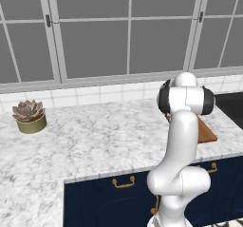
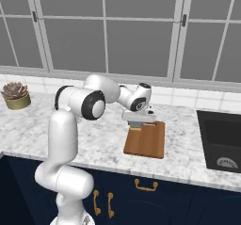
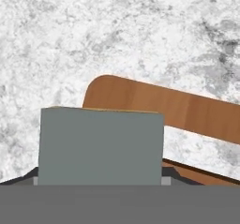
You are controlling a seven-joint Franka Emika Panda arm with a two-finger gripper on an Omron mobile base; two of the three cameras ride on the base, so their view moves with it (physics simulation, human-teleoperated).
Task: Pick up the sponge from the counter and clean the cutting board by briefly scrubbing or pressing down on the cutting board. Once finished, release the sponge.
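Note:
The reddish-brown cutting board lies on the marble counter, just left of the sink; in the left base view its corner peeks out behind my arm. My gripper hangs over the board's far left corner, shut on the sponge, whose yellow edge shows under the fingers. In the hand view the sponge's grey-green face sits large between the dark fingertips, with the board's rounded corner and the counter beyond it. I cannot tell whether the sponge touches the board.
A potted succulent stands far left on the counter, near the tiled wall. A dark sink is set into the counter right of the board. Windows run along the back. The counter's front edge lies above navy cabinets with brass handles.

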